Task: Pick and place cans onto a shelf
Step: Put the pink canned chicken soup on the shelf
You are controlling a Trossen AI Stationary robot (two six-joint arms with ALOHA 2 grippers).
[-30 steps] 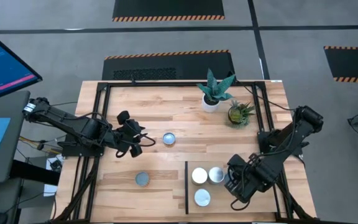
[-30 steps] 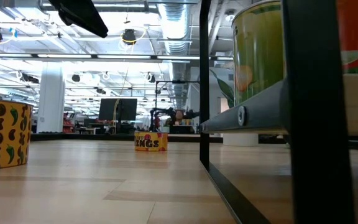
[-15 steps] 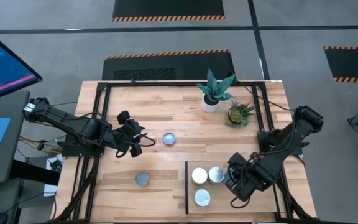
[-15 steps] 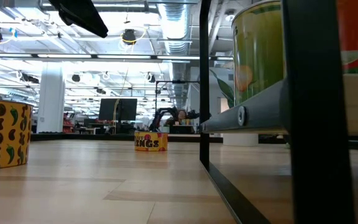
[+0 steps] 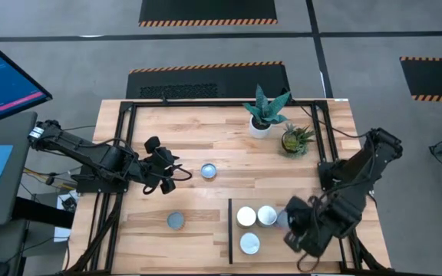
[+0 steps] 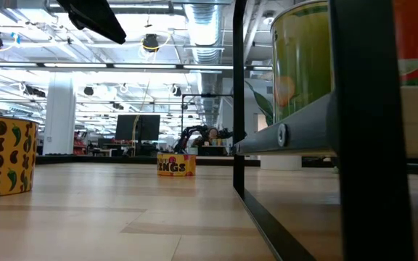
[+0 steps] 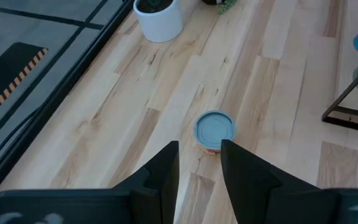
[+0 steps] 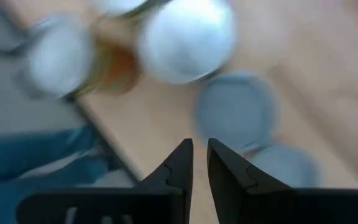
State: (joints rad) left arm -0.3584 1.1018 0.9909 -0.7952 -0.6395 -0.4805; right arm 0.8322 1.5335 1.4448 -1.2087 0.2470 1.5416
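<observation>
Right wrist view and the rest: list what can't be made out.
- Right wrist view: motion blur smears the cans, so labels and exact count are unreadable.
- High view: the right hand covers part of the shelf; any can under it is hidden.
- Low view: the frame post hides much of the shelf cans.
- Left wrist view: the can label is too small.

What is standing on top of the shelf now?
On the shelf stand three cans with pale tops; a fourth blurred top shows beside the right gripper, whose arm hides the rest.

We see planked wood tabletop (image 5: 206, 130), matt w/ visible grain; cans (image 5: 209, 170) w/ smooth metal tops, printed labels; shelf (image 5: 267, 245) smoother light wood; fingers (image 7: 160, 180) matt black.
</observation>
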